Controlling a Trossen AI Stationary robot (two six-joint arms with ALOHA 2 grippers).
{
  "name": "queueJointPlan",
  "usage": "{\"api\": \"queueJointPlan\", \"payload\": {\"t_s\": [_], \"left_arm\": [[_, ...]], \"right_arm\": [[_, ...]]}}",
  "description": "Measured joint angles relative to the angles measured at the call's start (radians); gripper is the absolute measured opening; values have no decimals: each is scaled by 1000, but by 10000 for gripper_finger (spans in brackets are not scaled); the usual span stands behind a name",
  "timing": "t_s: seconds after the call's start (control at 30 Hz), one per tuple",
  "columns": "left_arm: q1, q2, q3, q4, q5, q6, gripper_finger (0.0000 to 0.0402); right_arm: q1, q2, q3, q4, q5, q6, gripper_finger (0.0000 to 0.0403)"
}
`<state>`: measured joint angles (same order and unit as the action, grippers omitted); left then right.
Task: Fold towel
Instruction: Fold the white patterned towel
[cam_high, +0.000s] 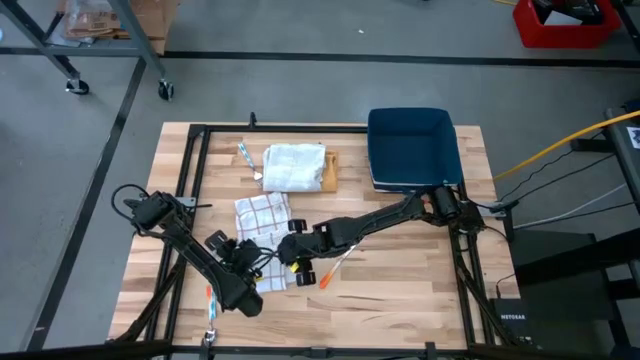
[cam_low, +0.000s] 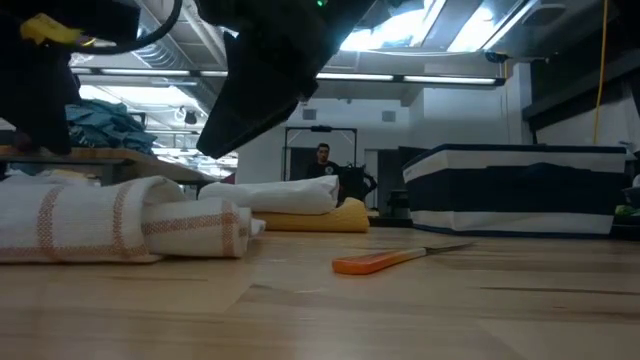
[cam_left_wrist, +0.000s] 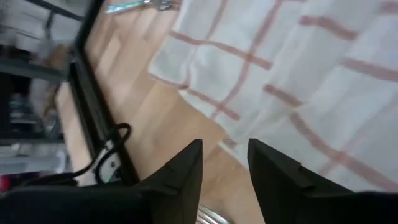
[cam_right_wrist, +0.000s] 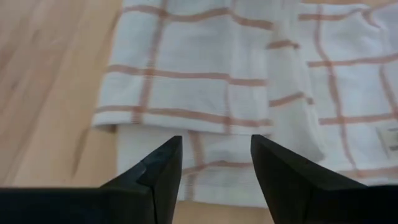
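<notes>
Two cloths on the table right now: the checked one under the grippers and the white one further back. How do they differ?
The checked towel has thin red-orange grid lines; the white cloth looks plain. The checked towel lies folded straight on the wooden table, partly beneath the left gripper and right gripper, both open and holding nothing; the white cloth sits folded on a yellowish cloth, clear of both arms. Both are light fabric, lying near the table's middle.

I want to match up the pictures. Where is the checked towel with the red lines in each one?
High view: checked towel lies left of centre, by both arms.
Low view: it is the folded roll at the left.
Left wrist view: it fills the upper right, past the left tool.
Right wrist view: it spans the top, past the right tool.
Shared landmark: the wooden table.
</notes>
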<state>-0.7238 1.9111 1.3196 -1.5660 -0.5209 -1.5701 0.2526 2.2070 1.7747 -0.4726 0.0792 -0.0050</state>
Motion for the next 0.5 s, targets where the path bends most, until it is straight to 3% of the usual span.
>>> {"api": "queueJointPlan", "payload": {"t_s": [0.2,0.5], "left_arm": [[-10,-30,73,84,64,79,105],[-79,-68,109,355,314,312,96]], "right_arm": [[39,0,0,0,-38,-1,195],[108,0,0,0,-39,-4,195]]}}
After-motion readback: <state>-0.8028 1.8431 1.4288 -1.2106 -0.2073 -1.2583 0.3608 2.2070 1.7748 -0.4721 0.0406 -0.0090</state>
